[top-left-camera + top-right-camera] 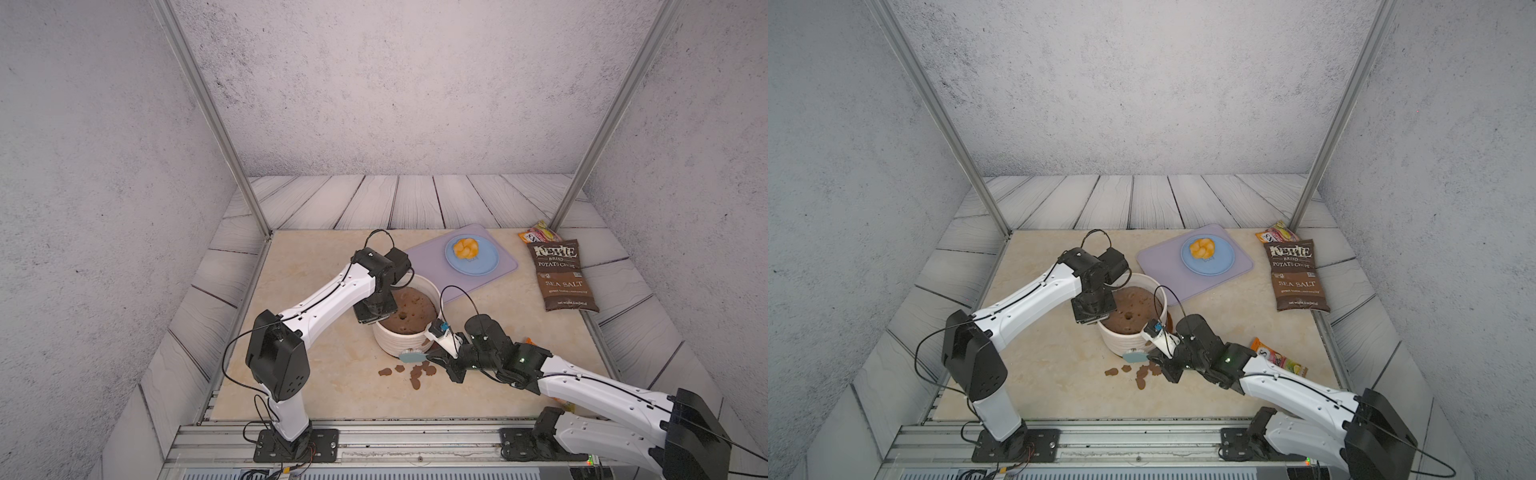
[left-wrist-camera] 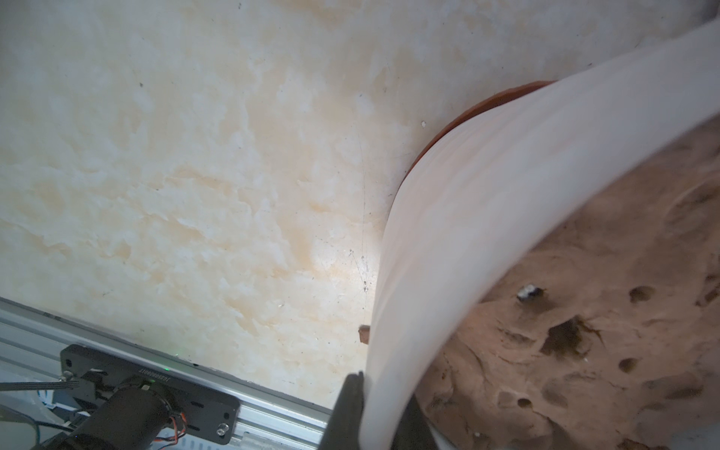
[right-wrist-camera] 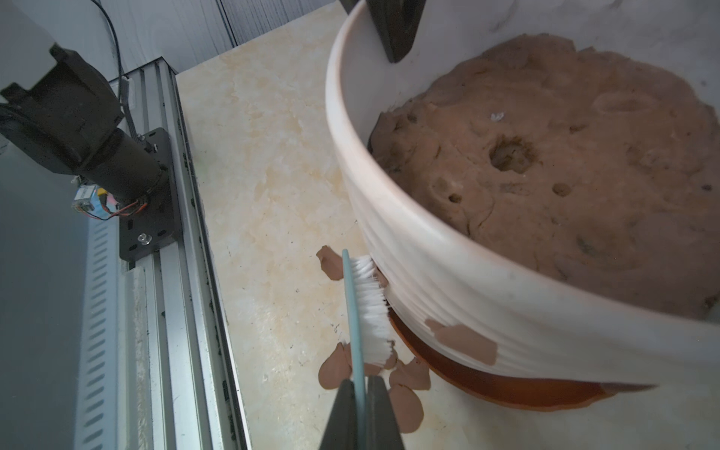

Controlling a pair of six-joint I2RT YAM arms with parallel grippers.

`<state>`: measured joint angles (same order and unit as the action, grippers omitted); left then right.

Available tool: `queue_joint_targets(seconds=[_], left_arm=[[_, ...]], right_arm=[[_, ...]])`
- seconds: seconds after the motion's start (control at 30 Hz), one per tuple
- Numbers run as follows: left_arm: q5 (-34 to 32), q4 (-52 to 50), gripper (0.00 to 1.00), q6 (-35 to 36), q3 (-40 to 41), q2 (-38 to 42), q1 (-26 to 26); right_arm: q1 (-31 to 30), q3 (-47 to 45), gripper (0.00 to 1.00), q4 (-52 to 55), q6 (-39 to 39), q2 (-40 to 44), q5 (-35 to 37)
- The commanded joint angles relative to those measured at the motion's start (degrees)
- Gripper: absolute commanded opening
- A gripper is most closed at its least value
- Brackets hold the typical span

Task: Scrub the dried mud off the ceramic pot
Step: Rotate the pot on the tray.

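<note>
In both top views the ceramic pot (image 1: 405, 343) (image 1: 1126, 341) is seen standing upright just below the centre of the frame on the beige marble-patterned table (image 1: 324, 365). It is set on a brown saucer (image 3: 487, 387) and filled with a domed mound of brown soil (image 1: 411, 309). The rim on the pot's left side in the frame is pinched by the left gripper (image 2: 383, 393), whose jaws are clamped onto it with one finger outside the wall and one inside. The right gripper (image 3: 360, 409) is closed on the thin teal handle of a scrubbing brush (image 3: 368, 307), and the white bristles are pressed against the ribbed outer wall low on the pot's near side. The dried mud (image 3: 463, 343) is found partly on that wall as a flat brown patch near the bristles, just above the saucer. More flakes (image 1: 415, 372) are scattered on the table just in front of the pot, below the brush. In the upper right of the tabletop a blue plate (image 1: 484, 268) carrying a yellow-orange food item (image 1: 465, 248) is laid on a lavender mat (image 1: 428, 257). A brown Kettle sea-salt chip bag (image 1: 561, 276) is laid farther right, with a small snack packet (image 1: 540, 235) above it in the frame.
</note>
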<state>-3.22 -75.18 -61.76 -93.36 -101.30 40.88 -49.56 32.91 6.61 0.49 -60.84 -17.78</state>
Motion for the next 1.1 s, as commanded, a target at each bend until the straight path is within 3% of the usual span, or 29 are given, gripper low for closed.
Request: queue_joint_targets(seconds=[0.0, 0.3, 0.5, 0.77, 1.07], left_arm=[[2.3, 2.0, 0.16, 2.8, 0.6, -1.1, 0.7], [1.8, 1.3, 0.17, 3.8, -0.7, -1.2, 0.6], [1.6, 2.1, 0.17, 6.3, -0.4, -1.2, 0.5], [2.6, 6.7, 0.17, 21.1, -0.4, -1.5, -0.8], [1.8, 6.1, 0.16, 33.9, -0.9, -1.4, -5.6]], right_arm=[[-0.2, -1.5, 0.0, 3.0, 3.2, 1.2, 3.7], [-3.1, -3.0, 0.0, 7.7, 6.5, 10.7, -0.6], [-3.1, -2.1, 0.0, 11.9, 6.3, 18.0, 0.6], [-3.1, 2.0, 0.0, 14.4, 3.8, 19.1, 0.4], [-2.2, 9.8, 0.0, 20.0, -3.0, 11.6, -3.8]])
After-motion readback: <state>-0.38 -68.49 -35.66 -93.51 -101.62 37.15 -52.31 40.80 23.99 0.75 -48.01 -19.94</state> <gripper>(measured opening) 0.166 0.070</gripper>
